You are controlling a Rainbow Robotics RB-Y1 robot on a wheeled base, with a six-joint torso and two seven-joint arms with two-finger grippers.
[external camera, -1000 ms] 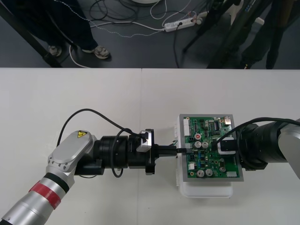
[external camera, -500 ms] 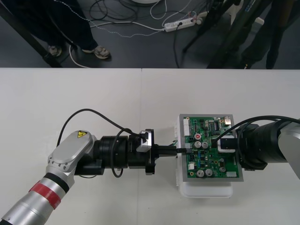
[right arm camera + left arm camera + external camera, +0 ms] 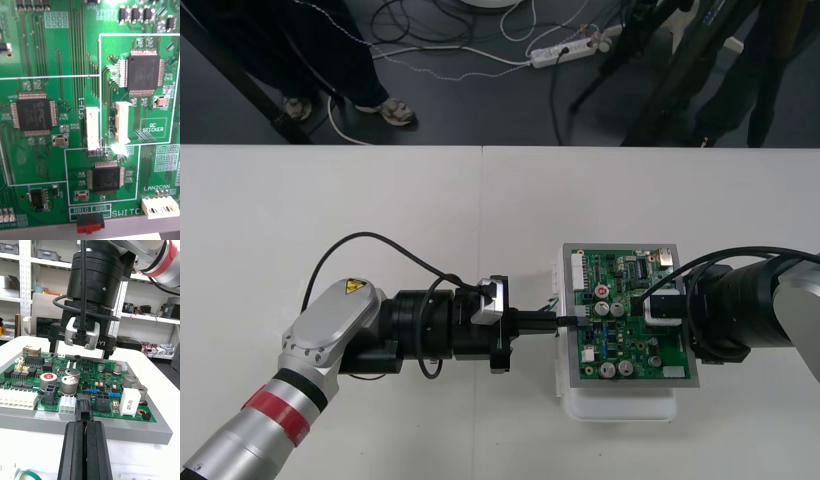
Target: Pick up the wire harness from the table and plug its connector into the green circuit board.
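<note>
Seen from above, the left arm reaches in from the lower left across the pale table [image 3: 380, 200], and the left gripper [image 3: 568, 320] points at the left edge of the green circuit board [image 3: 632, 348], which sits on a white base [image 3: 620, 408]. The left wrist view adds detail: its two black fingers [image 3: 73, 450] are pressed close together, clamped on the harness's small black plug [image 3: 84, 408]. The plug is at the board's near edge, between a white socket [image 3: 67, 405] and a black one [image 3: 102, 401]; whether it is seated is unclear. A loop of green wire [image 3: 27, 474] lies below, beside the fingers. Across the board the right gripper [image 3: 666, 310] hovers over its right side. Its wrist camera looks straight down at chips and white connectors, and the gripper is wide open.
</note>
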